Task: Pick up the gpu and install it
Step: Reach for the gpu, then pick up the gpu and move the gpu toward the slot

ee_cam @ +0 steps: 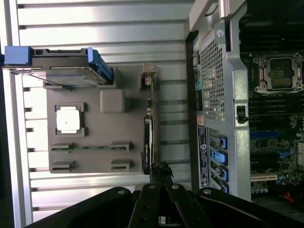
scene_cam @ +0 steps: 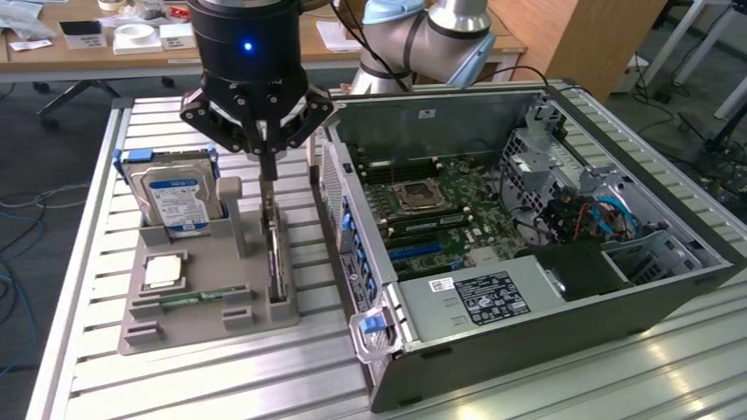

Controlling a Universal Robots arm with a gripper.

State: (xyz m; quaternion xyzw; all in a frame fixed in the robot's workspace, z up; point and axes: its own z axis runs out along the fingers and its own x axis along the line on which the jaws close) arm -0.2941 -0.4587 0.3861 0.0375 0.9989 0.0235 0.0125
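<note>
The gpu stands on its edge in a slot at the side of the grey holder tray nearest the computer case, seen as a thin dark card. From the wrist view it is a narrow dark strip along the tray. My gripper hangs straight above the card's far end, its black fingers drawn together into one narrow tip with nothing between them. The fingertips sit a little above the card and do not touch it.
The tray also holds an upright silver hard drive, a processor chip and a green memory stick. To the exterior view's right, the open computer case lies on its side, exposing the motherboard. Everything rests on a slatted metal table.
</note>
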